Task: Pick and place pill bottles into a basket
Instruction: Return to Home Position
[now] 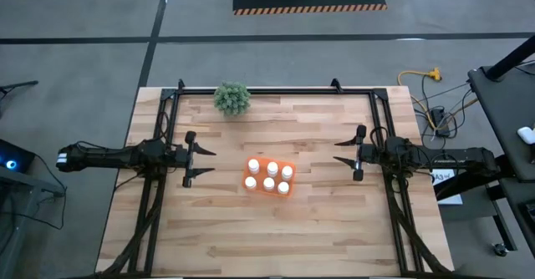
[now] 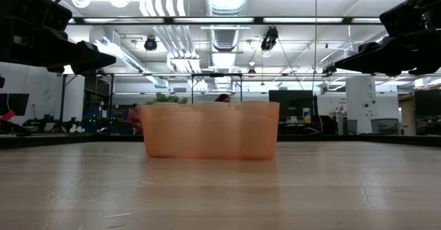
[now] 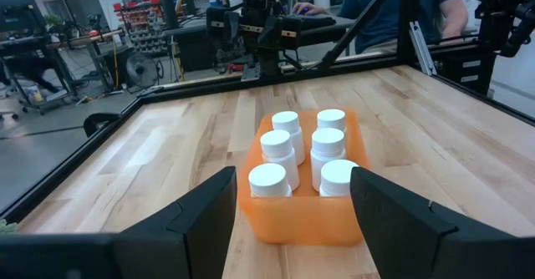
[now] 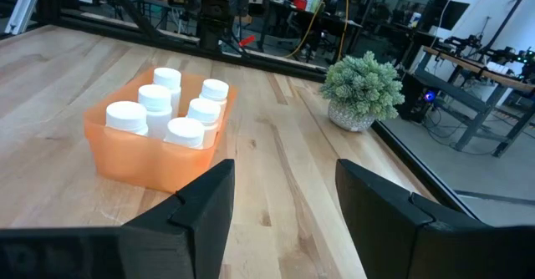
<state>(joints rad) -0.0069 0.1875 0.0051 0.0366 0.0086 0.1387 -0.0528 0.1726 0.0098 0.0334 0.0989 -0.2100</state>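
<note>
Pill bottles (image 3: 276,141), all six with white caps up, stand in two rows of three inside the orange basket (image 3: 301,220), which sits near the middle of your table (image 1: 334,229). Your left gripper (image 1: 209,162) hangs above the table well to the basket's left, fingers spread and holding nothing. Your right gripper (image 1: 338,151) faces it from the other side, likewise spread wide and empty. A small green plant (image 1: 231,98) stands near the far edge, apart from the basket.
</note>
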